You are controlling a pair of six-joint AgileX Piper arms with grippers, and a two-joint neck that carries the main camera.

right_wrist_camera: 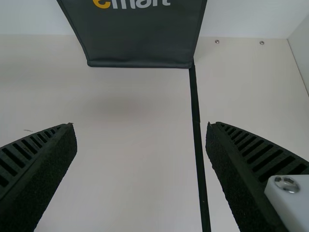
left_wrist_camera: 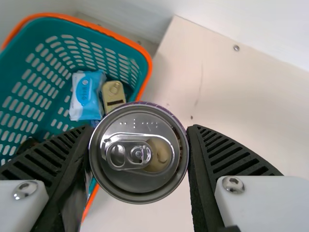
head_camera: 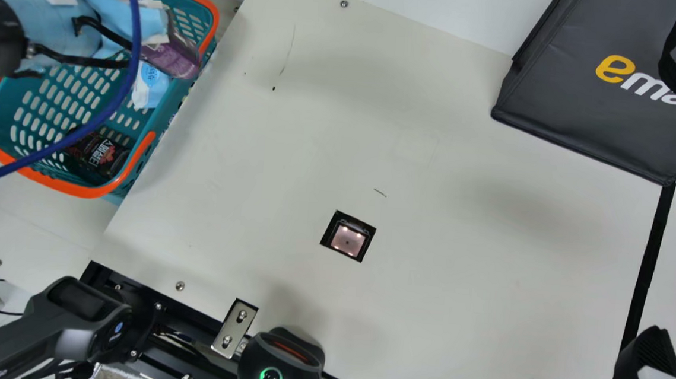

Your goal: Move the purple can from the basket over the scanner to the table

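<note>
Can [head_camera: 172, 61] sits clamped in the left gripper [head_camera: 176, 34], above the table-side rim of the basket [head_camera: 82, 190], tab end facing the wrist camera. Over the table [head_camera: 429, 249], the right gripper [head_camera: 651, 348] has its fingers apart.

There is one basket [head_camera: 76, 189], and one purple can [left_wrist_camera: 140, 159]. The basket holds three more things: one blue-and-white packet [left_wrist_camera: 84, 99], one yellowish item [left_wrist_camera: 113, 93] and one dark printed item [head_camera: 99, 152]. One bag [head_camera: 593, 118], one table [head_camera: 437, 131] and one lit scanner window [head_camera: 347, 239] show, plus one thick blue cable [head_camera: 137, 39]. Grippers number two, left [head_camera: 173, 38] and right [head_camera: 650, 360], with two fingers [right_wrist_camera: 41, 169] each, making four.
</note>
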